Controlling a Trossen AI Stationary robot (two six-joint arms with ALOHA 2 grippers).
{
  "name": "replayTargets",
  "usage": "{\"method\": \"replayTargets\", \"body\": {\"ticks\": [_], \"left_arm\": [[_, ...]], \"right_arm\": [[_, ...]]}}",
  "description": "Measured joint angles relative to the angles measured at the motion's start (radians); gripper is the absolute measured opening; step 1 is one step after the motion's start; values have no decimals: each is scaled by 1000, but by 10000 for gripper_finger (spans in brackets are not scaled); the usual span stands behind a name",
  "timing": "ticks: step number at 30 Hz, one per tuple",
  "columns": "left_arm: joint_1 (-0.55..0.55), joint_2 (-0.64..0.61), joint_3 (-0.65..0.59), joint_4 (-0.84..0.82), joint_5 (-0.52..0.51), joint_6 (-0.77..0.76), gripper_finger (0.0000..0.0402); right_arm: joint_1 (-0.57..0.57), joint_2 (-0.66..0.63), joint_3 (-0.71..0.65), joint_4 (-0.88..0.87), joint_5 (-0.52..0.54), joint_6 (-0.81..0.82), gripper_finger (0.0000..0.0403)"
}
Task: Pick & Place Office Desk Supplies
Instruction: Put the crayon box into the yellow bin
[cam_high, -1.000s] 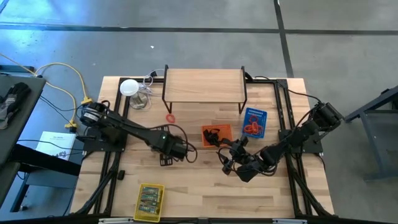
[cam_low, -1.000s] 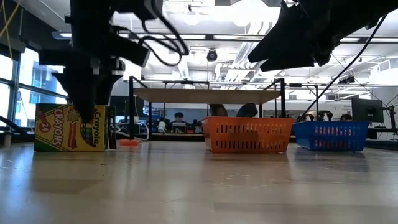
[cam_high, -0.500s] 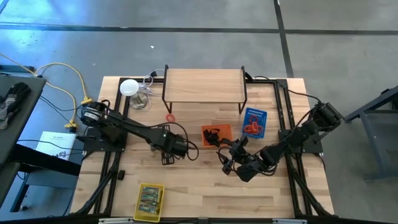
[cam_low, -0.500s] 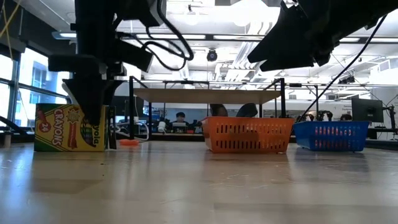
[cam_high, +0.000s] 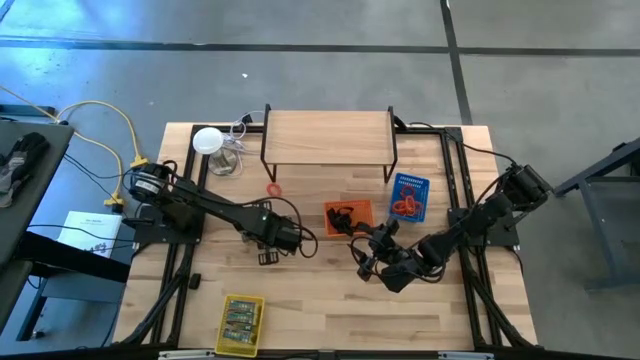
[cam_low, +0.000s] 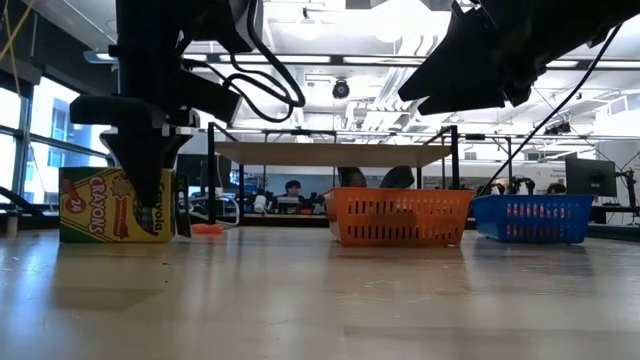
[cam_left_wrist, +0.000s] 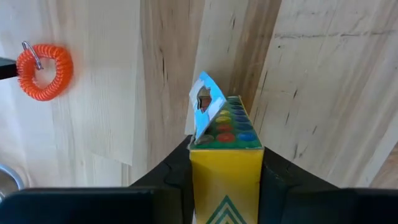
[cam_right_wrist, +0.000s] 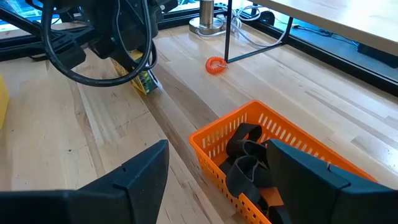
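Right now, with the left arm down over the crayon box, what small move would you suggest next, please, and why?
Probably finish closing the left gripper and then lift. Its fingers already flank the yellow crayon box, which lies on its side on the table with its flap open. The yellow basket sits nearer the table's front edge.

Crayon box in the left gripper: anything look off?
Yes. The crayon box between the left gripper's fingers has its top flap sticking up open, with crayon tips exposed. Nothing has spilled on the table.
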Motion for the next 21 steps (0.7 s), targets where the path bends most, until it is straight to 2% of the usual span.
{"method": "replayTargets", "body": {"ticks": [10,21], "left_arm": [[-56,0,40,-1,-2,-6,109],[-195,-45,275,-35,-18,3,99]], "right_arm": [[0,0,0,0,-6,0,259],[1,0,0,7,-26,3,259]]}}
